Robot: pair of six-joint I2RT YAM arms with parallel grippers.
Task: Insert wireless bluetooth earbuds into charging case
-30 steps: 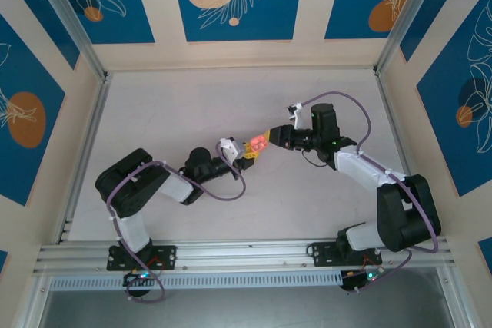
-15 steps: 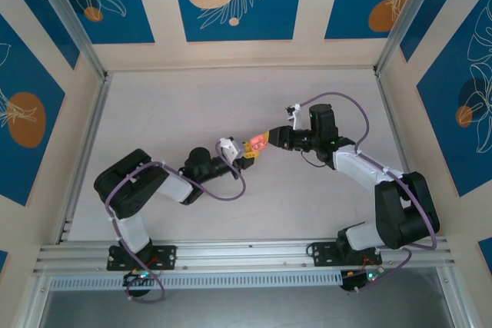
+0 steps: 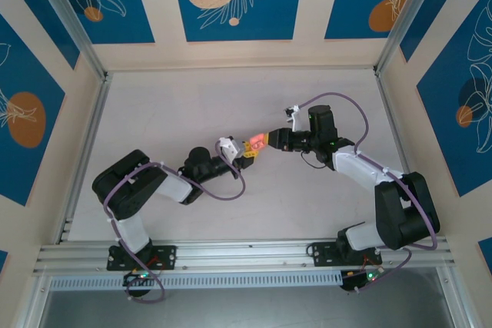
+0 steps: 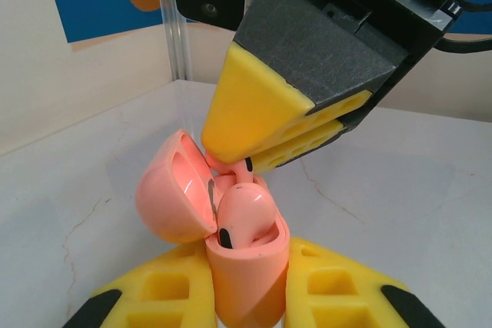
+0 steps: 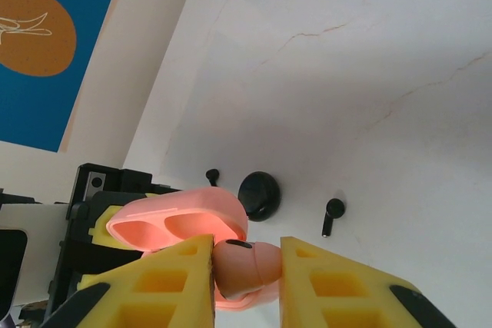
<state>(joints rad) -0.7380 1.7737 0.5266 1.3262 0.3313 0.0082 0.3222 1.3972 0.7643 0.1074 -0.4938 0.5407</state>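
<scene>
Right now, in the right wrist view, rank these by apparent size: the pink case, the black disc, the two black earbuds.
1. pink case, though it is nearest the camera
2. black disc
3. black earbuds, too alike to rank

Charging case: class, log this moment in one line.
left gripper: shut on charging case | lid: open | right gripper: pinching pink piece at case mouth

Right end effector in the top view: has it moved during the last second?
No: the right end effector has stayed in place in the view.
</scene>
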